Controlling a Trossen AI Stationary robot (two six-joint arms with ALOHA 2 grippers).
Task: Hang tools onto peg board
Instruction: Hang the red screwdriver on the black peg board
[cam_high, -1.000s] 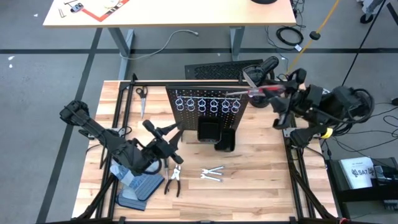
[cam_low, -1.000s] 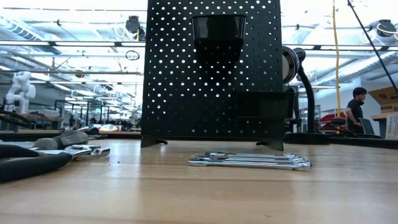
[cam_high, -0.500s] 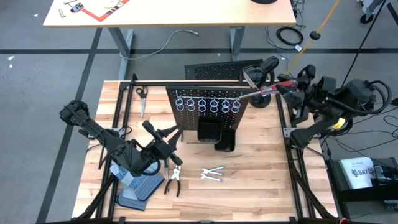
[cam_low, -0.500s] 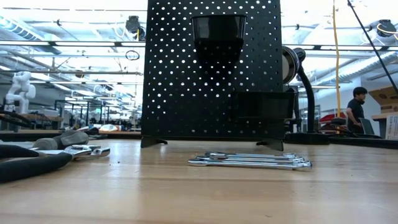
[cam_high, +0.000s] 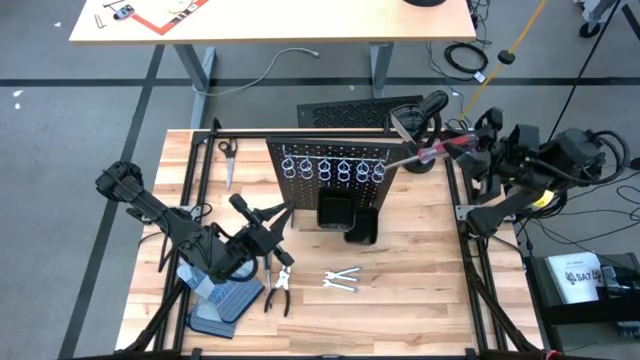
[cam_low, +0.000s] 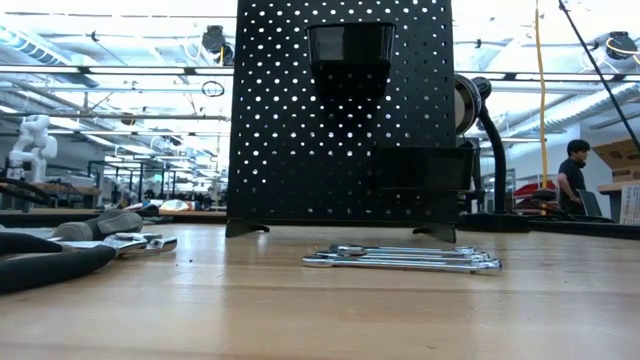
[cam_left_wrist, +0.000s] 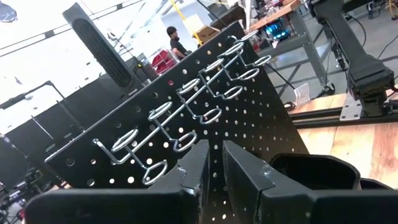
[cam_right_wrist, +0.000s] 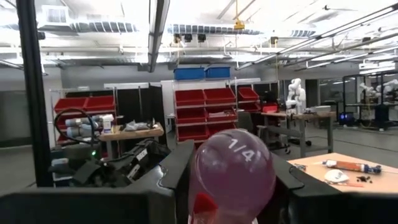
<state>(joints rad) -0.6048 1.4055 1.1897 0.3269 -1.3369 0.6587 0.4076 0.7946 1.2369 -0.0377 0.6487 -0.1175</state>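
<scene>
The peg board (cam_high: 330, 170) stands upright at mid-table, a row of silver rings (cam_high: 332, 166) on its face and a black bin (cam_high: 335, 212) below them. By its right end my right gripper (cam_high: 457, 148) is shut on the red-handled screwdriver (cam_high: 425, 153), whose shaft (cam_high: 398, 159) points at the rings. My left gripper (cam_high: 288, 212) hovers level before the board's left part, all but shut, with only a thin slit (cam_left_wrist: 216, 155) and nothing inside. Pliers (cam_high: 280, 290) and silver wrenches (cam_high: 340, 280) lie flat on the table. My right gripper pinches the screwdriver's translucent red handle (cam_right_wrist: 233, 168) between its two fingers (cam_right_wrist: 177, 171). The fingers come nearly level from the table's right side and lie along the tool, its rounded butt end toward the wrist. The screwdriver is lifted clear, shaft slanting toward the board.
Blue-grey gloves (cam_high: 225, 298) lie at the near left under my left arm. Scissors (cam_high: 227, 155) lie at the far left, and a flat black mat (cam_high: 350, 112) behind the board. In the low view the wrenches (cam_low: 400, 258) lie before the board's feet.
My right gripper has drawn back toward the table's right edge with the screwdriver and rolled somewhat, so the shaft tip now stands right by the rightmost ring. The left arm has kept still.
</scene>
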